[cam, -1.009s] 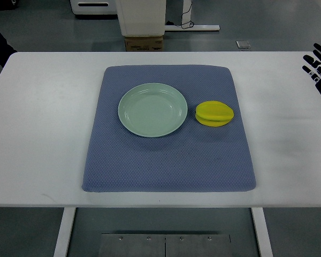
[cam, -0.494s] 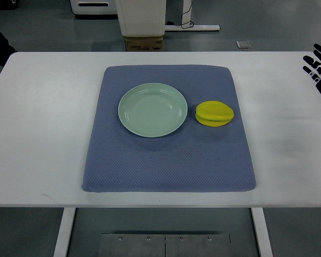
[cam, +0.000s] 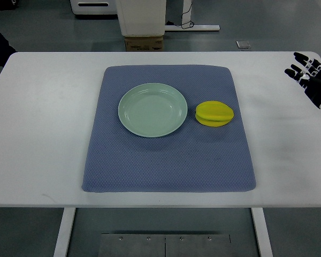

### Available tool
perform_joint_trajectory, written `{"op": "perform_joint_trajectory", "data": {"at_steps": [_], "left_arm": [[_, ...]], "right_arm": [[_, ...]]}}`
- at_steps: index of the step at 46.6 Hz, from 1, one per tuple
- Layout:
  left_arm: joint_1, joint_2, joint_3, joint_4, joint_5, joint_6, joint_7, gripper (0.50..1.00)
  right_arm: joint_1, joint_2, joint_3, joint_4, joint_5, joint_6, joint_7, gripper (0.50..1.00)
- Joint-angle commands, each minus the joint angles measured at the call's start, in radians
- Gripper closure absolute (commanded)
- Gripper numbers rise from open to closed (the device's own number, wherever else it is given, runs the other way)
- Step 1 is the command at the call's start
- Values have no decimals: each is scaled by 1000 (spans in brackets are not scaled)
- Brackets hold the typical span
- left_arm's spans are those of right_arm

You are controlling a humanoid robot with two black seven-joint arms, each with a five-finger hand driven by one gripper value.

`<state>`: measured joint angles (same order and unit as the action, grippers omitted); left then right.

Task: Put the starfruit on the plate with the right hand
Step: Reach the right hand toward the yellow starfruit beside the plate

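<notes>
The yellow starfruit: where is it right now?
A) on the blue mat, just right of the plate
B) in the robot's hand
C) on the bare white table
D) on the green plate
A: the starfruit lies on the blue mat beside the plate, and the right hand is far off.

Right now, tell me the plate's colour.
The plate is pale green, plain, clearest in the top view.
</notes>
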<state>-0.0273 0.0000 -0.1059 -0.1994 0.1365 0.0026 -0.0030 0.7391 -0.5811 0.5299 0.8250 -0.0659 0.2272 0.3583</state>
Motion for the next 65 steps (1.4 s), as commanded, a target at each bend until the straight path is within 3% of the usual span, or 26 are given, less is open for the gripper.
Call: {"op": "perform_joint_trajectory", "data": {"at_steps": [1,17,35,46,60,65], "left_arm": [[0,0,0,0,0,0,0,500],[0,0,0,0,0,-1,0,500],[1,0,0,0,0,-1,0,500],[0,0,2,0,0,-1,0,500],[0,0,0,0,0,1,0,500],[1,0,0,0,0,-1,0,500]], "right_arm": [[-17,-12,-13,51,-60,0,39,544],[-1,-20,-57,91,-328,-20,48,534],[180,-26,-333,89,-445,-23,88,534],[194,-14,-401,89,-525,-88,102,536],[256,70,-596,83,-531,-246,102,540],[278,106,-619,83,-529,-261,100,542]]}}
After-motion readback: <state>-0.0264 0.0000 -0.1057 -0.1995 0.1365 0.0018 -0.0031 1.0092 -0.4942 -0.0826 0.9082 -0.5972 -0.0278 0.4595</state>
